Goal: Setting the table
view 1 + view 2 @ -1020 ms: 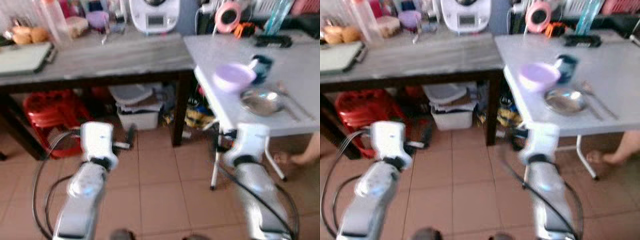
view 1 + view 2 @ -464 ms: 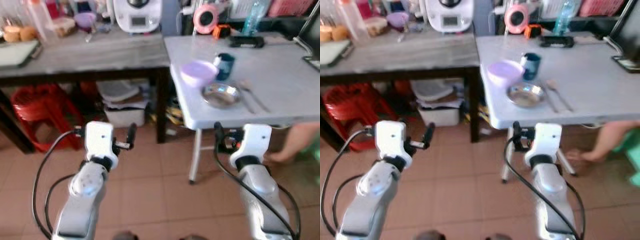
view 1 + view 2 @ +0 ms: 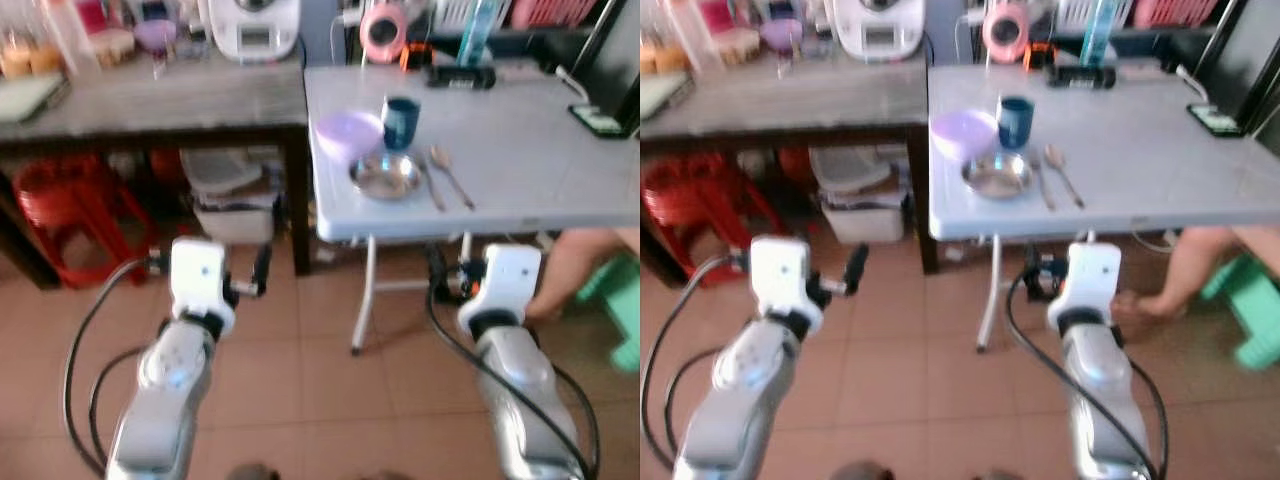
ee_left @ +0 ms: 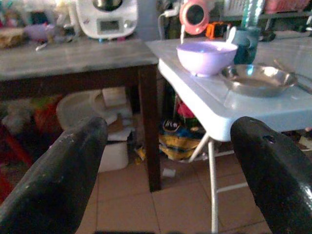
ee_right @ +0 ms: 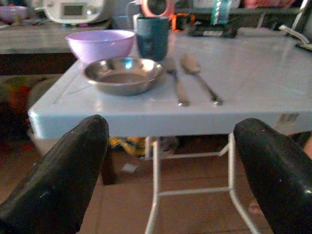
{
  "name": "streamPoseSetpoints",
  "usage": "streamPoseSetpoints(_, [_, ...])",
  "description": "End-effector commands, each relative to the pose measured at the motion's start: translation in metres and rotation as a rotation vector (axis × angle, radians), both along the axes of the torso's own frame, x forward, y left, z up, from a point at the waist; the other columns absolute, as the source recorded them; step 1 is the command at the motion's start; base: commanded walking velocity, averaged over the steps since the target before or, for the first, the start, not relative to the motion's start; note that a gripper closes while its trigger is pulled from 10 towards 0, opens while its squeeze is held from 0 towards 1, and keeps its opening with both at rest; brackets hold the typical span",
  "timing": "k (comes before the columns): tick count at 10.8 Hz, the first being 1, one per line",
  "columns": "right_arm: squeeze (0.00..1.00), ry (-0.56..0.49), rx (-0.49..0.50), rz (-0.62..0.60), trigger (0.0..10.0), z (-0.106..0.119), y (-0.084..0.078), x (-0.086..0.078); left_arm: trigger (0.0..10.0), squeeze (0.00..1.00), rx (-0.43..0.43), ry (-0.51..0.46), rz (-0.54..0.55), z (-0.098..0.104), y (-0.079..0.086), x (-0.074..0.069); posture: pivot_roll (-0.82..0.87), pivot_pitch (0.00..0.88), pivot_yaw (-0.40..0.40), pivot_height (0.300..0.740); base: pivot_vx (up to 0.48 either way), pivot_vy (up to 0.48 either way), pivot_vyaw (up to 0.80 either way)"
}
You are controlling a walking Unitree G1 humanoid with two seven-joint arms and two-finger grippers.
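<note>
A white folding table (image 3: 530,160) stands ahead of me. Near its left corner sit a purple bowl (image 3: 348,132), a steel plate (image 3: 384,176) and a dark blue cup (image 3: 400,120). A fork (image 3: 428,182) and a spoon (image 3: 450,175) lie just right of the plate. My left gripper (image 4: 165,170) hangs open and empty over the floor, left of the table. My right gripper (image 5: 168,168) is open and empty too, held in front of the table's front edge and facing the plate (image 5: 122,74).
A dark table with a grey top (image 3: 150,95) stands to the left, carrying a white appliance (image 3: 250,25) and jars. A red stool (image 3: 60,215) and boxes (image 3: 225,190) sit beneath it. A person's leg (image 3: 590,262) and a green stool (image 3: 622,310) are at the right.
The whole picture has shifted left, so the camera has turned right; the white table now sits in the middle. Both arms hold the same pose.
</note>
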State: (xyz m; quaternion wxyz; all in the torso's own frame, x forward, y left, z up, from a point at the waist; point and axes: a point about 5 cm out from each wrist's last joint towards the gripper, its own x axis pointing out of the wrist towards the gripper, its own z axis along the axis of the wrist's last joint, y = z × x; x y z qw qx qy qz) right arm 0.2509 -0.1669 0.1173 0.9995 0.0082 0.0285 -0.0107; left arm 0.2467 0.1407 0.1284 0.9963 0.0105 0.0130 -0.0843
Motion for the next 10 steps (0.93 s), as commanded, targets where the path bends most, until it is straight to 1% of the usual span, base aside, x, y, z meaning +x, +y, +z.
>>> streamPoseSetpoints(1, [0.00,-0.020,-0.003,-0.002,10.0,0.0057,0.0008,0.0026,10.0,0.00,-0.003,-0.013,-0.001,0.0036,0.0024,0.0014,0.02,0.000,0.021,0.740,0.000,0.000,0.00])
streamPoseSetpoints(2, [0.00,-0.021,-0.003,-0.001,10.0,0.0060,0.0010,0.0042,10.0,0.00,-0.019,-0.013,-0.048,0.0043,-0.0027,-0.0009,0.01,0.000,0.023,0.740,0.000,0.000,0.00])
streamPoseSetpoints(4, [0.00,-0.028,-0.001,0.005,10.0,0.0081,0.0021,0.0076,10.0,0.00,-0.024,-0.013,-0.048,0.0041,-0.0032,-0.0016,0.02,0.000,0.020,0.740,0.264,0.000,0.00])
streamPoseSetpoints(10, [0.00,-0.023,-0.010,0.001,10.0,0.0071,0.0004,0.0070,10.0,0.00,-0.038,-0.015,-0.070,0.0043,-0.0061,-0.0019,0.01,0.000,0.019,0.740,0.332,0.000,0.00])
